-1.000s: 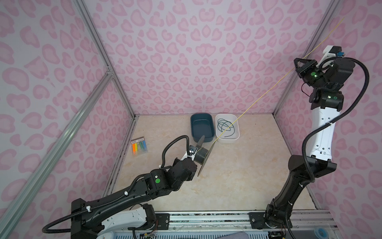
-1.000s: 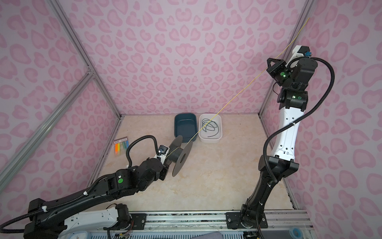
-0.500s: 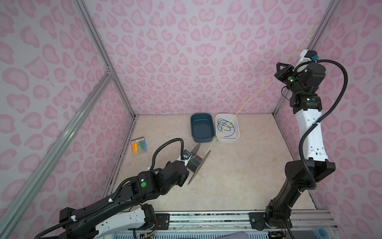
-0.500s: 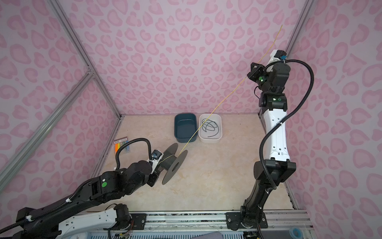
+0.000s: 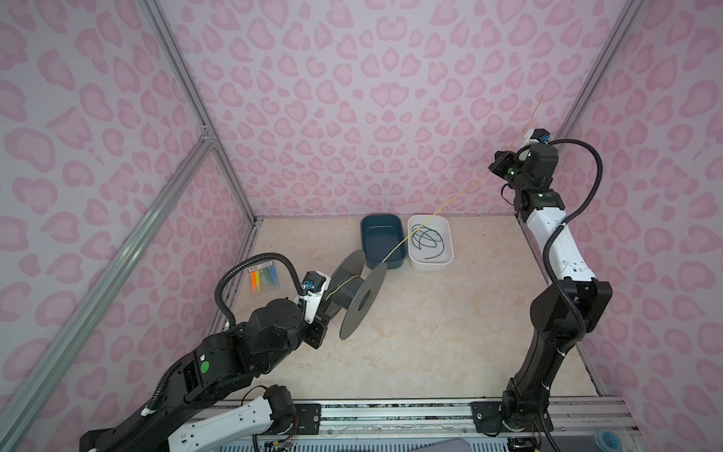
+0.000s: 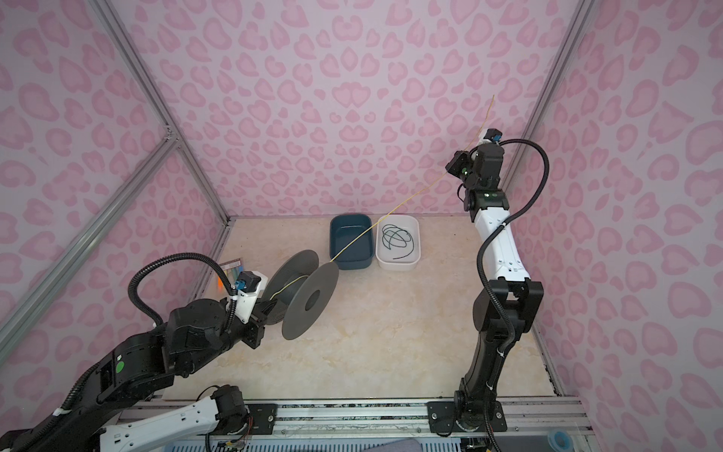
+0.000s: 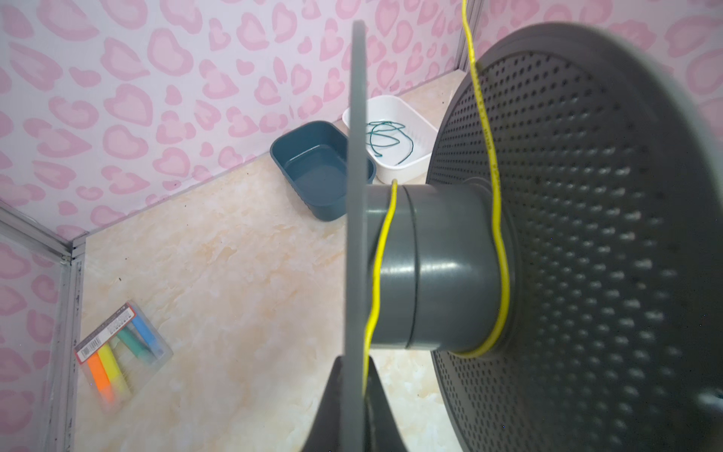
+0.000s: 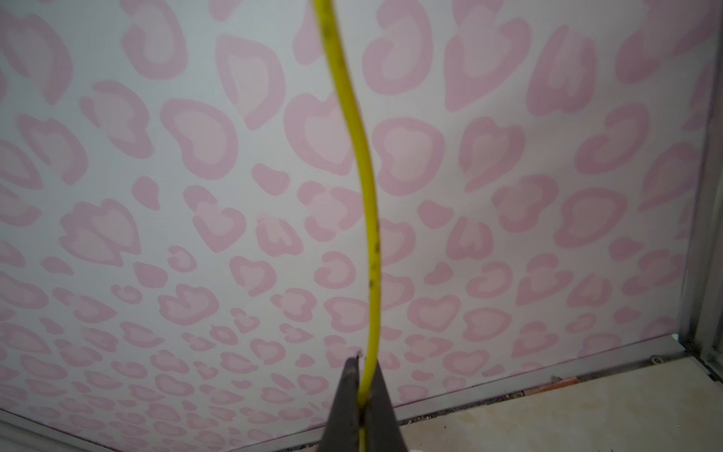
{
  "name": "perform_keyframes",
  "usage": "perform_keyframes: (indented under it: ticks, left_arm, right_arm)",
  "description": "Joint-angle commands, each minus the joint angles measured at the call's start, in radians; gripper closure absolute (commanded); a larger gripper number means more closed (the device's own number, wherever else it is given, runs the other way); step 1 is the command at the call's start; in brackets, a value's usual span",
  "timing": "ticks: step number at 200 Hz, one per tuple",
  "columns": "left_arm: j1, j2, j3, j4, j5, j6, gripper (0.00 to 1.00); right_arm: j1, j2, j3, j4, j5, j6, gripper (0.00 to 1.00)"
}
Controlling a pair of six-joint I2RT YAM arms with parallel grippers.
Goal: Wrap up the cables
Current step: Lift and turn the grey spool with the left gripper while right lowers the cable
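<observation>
In both top views the thin yellow cable [image 5: 396, 252] runs with a slight sag from a grey spool [image 5: 362, 299] [image 6: 309, 301] up to my right gripper [image 5: 495, 168] [image 6: 452, 166], high near the back right corner. The right gripper [image 8: 362, 362] is shut on the cable [image 8: 367, 195], whose free end sticks up past it. My left gripper [image 5: 325, 310] [image 6: 270, 309] holds the spool above the floor. In the left wrist view its jaws [image 7: 354, 360] pinch the rim of one flange and the cable's end. About one loose turn of cable [image 7: 485, 129] lies round the hub [image 7: 442, 266].
A dark blue bin [image 5: 364, 235] and a white tray [image 5: 430, 266] holding a coiled dark green cord [image 5: 428, 240] stand at the back of the floor. A pack of coloured markers [image 5: 264, 276] lies by the left wall. Pink patterned walls enclose three sides.
My right gripper has swung left and lower along the back wall with the cable in it. The left arm has shifted and turned the spool slightly.
</observation>
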Motion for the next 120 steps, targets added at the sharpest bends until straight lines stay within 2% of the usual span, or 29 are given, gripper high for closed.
perform_keyframes:
  ticks: [1,22,44,91,120]
  left_arm:
    - [0.018,0.014,0.054,0.079,0.035,0.037,0.96]
    - [0.035,0.040,0.078,0.228,0.013,0.078,0.96]
    - [0.086,0.085,0.102,0.407,0.054,0.110,0.96]
    - [0.311,0.216,0.258,0.555,0.370,0.028,0.96]
    - [0.400,0.265,0.301,0.620,0.477,-0.046,0.96]
  right_arm:
    - [-0.006,-0.009,-0.091,0.131,0.089,0.023,1.00]
    - [-0.004,-0.050,-0.235,0.205,0.113,0.043,1.00]
    - [0.008,-0.100,-0.376,0.289,0.140,0.069,1.00]
    - [0.039,-0.184,-0.595,0.352,0.176,0.053,1.00]
    - [0.058,-0.228,-0.718,0.398,0.196,0.056,1.00]
